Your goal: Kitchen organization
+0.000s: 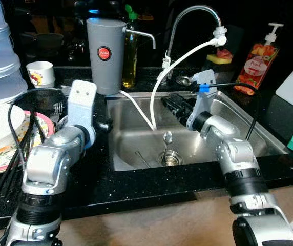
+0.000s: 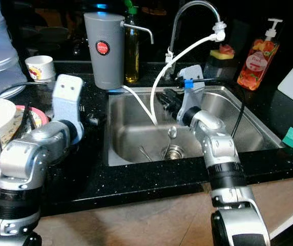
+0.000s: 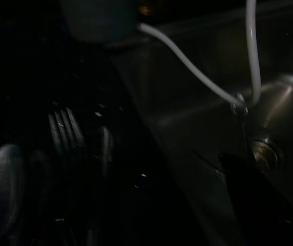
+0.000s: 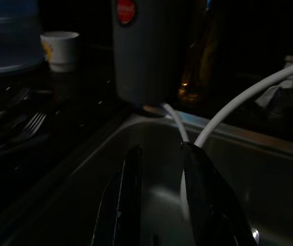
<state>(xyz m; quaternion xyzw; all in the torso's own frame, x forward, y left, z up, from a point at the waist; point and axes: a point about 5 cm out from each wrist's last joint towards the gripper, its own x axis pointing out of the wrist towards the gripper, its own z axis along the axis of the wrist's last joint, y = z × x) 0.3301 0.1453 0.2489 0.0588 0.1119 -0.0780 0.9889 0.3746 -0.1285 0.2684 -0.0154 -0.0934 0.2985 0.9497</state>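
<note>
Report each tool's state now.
Left tool: beside the sink, over the counter; state cannot be told.
Right tool: open over the sink, holding nothing; white hose beyond its fingertips.

The sink (image 1: 131, 148) is mostly open steel, but one white hose hangs down in a loop through its middle to a spoon (image 1: 167, 139) by the drain, and the right tool (image 1: 174, 102) is above the basin just beside the hose. At the back rim stand a grey canister (image 1: 104, 54), an oil bottle (image 1: 130, 56) and the faucet (image 1: 192, 20). On the left tabletop (image 1: 110, 189), plates (image 1: 3, 148), forks (image 4: 26, 125) and black cables (image 1: 21, 148) crowd the space around the left arm, while the front strip is bare.
</note>
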